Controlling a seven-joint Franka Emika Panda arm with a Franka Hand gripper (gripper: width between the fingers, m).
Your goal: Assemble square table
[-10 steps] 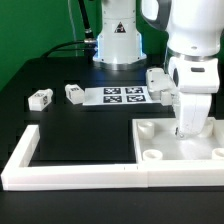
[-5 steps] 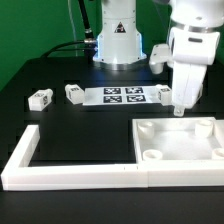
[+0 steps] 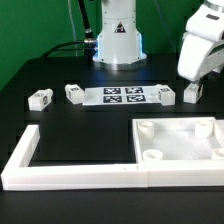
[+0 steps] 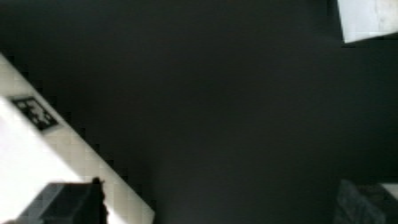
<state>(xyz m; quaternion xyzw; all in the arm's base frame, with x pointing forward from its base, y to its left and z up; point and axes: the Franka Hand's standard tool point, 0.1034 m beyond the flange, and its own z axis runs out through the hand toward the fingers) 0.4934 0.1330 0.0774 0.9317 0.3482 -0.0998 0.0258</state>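
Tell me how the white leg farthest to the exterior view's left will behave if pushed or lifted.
The leg looks like short, chunky plastic, so probably stiff and light. It lies low on the smooth black table, so a push would likely slide it rather than tip it. Whether it could roll is unclear.

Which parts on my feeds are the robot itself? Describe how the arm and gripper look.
The arm is smooth, rounded white casing with dark seams between its segments. The gripper has two blocky fingers. I can see black cables at the arm's base and a warning triangle on it.
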